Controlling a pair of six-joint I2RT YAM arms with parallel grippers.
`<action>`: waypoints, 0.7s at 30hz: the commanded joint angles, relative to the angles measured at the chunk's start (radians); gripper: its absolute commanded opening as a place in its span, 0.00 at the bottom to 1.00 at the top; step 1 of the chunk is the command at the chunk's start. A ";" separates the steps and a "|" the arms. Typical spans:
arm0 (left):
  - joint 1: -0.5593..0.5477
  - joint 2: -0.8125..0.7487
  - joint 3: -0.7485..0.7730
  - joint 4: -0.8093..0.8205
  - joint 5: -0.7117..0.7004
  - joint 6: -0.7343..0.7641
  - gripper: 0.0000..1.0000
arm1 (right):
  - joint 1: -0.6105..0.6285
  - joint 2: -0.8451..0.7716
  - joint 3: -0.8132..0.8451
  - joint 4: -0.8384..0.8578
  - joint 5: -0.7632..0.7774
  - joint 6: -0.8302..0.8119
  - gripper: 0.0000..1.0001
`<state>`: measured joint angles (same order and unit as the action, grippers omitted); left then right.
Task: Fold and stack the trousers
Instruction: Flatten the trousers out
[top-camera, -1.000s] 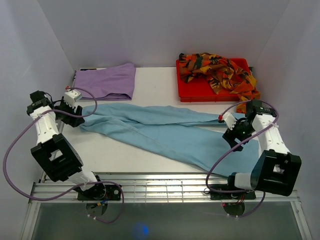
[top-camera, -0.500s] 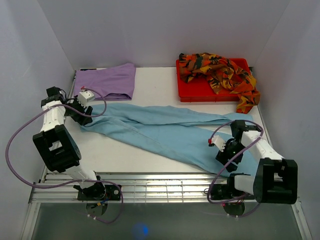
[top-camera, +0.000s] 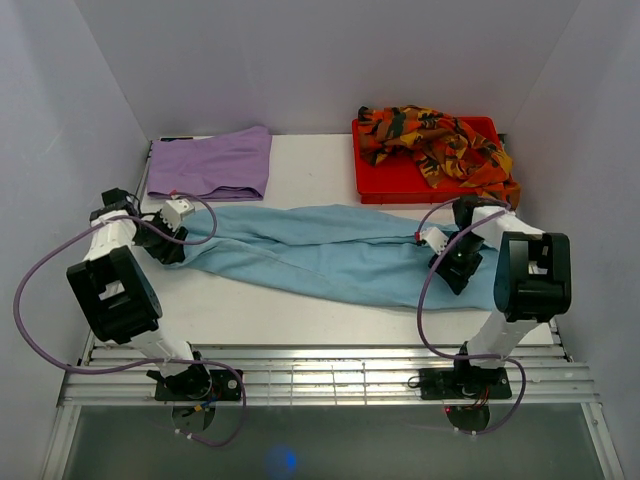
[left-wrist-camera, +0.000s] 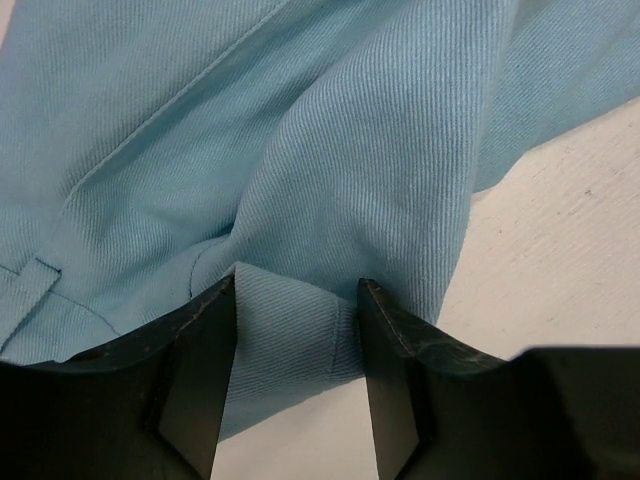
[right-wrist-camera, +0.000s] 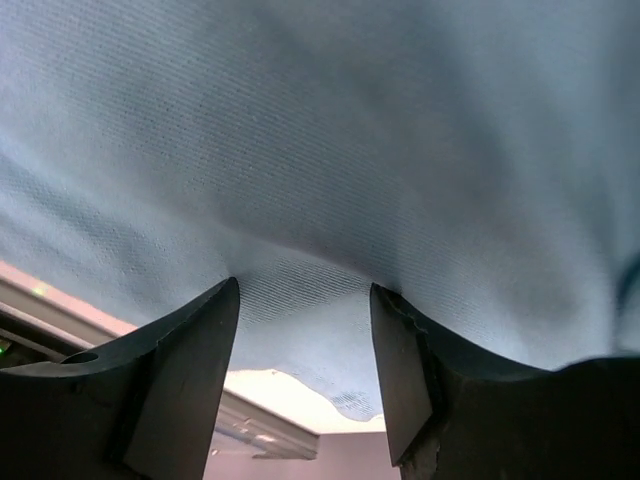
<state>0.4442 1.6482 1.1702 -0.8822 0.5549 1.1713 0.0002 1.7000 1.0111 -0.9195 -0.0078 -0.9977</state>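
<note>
Left gripper (left-wrist-camera: 297, 300) and right gripper (right-wrist-camera: 303, 300) each straddle a fold at opposite ends of the blue trousers (top-camera: 330, 255); whether clamped, unclear. Pinch fully before lifting together.

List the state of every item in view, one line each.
light blue trousers: laid out long across the table, not yet folded short
lilac trousers: folded flat, far left corner
patterned trousers: crumpled, spilling over the tray's right edge
red tray: holds the patterned trousers
left gripper: straddles a fold of the light blue trousers, grip unclear
right gripper: light blue cloth across its gap, grip unclear
</note>
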 joint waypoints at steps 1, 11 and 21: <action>0.010 -0.063 -0.004 0.009 0.011 0.018 0.61 | 0.000 0.017 0.061 0.110 -0.057 -0.002 0.62; 0.013 -0.191 0.092 -0.141 0.092 0.027 0.75 | -0.051 -0.328 -0.042 -0.054 -0.069 -0.146 0.80; 0.011 -0.202 0.045 -0.198 0.077 0.025 0.88 | -0.060 -0.522 -0.284 -0.083 0.000 -0.306 0.87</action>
<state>0.4507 1.4715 1.2350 -1.0431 0.6056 1.1873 -0.0582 1.2213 0.8051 -0.9817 -0.0544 -1.1736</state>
